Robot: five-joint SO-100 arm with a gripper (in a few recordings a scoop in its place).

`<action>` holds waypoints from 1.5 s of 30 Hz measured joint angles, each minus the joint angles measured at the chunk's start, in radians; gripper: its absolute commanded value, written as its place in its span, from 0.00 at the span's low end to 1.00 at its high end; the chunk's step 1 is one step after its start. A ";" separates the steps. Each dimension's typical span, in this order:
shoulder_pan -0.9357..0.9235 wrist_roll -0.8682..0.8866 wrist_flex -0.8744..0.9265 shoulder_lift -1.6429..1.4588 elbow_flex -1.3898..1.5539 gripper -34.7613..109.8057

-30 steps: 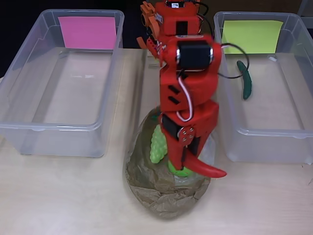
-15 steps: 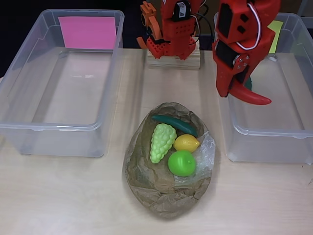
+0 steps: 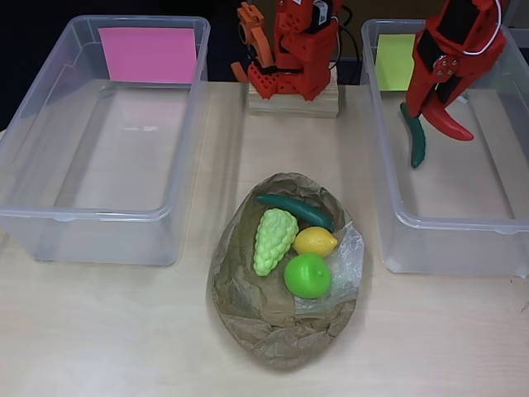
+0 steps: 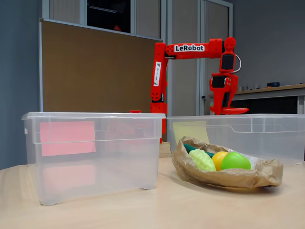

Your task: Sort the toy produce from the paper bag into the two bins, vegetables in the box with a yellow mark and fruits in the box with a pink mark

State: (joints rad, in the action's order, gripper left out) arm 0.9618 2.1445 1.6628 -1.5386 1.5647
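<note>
The gripper (image 3: 438, 112) hangs over the yellow-marked bin (image 3: 388, 165), jaws closed on a red chilli (image 3: 450, 124). The bin floor lies straight below, the chilli's long axis pointing out sideways.

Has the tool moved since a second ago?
Yes. In the overhead view the tool, gripping a red chili, went from above the paper bag to over the yellow-marked bin.

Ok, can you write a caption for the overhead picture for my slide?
Red gripper holds a red chili pepper over the yellow-marked bin, which already has a green pepper.
</note>
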 measured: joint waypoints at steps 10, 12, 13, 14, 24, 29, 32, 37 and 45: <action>0.235 0.357 -0.371 -0.014 0.302 0.24; 0.264 0.410 -0.474 -0.014 0.351 0.24; 0.279 0.431 -0.502 -0.003 0.364 0.24; 0.291 0.443 -0.557 -0.002 0.370 0.24; 0.391 0.575 -0.761 0.106 0.390 0.38; 0.405 0.595 -0.764 0.115 0.374 0.43; 0.408 0.597 -0.704 0.114 0.356 0.44; 0.388 0.543 -0.525 0.089 0.238 0.43; 0.209 0.156 -0.077 0.127 -0.190 0.42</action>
State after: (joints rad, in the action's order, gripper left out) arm 1.1704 2.3010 1.5861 -1.4113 1.3744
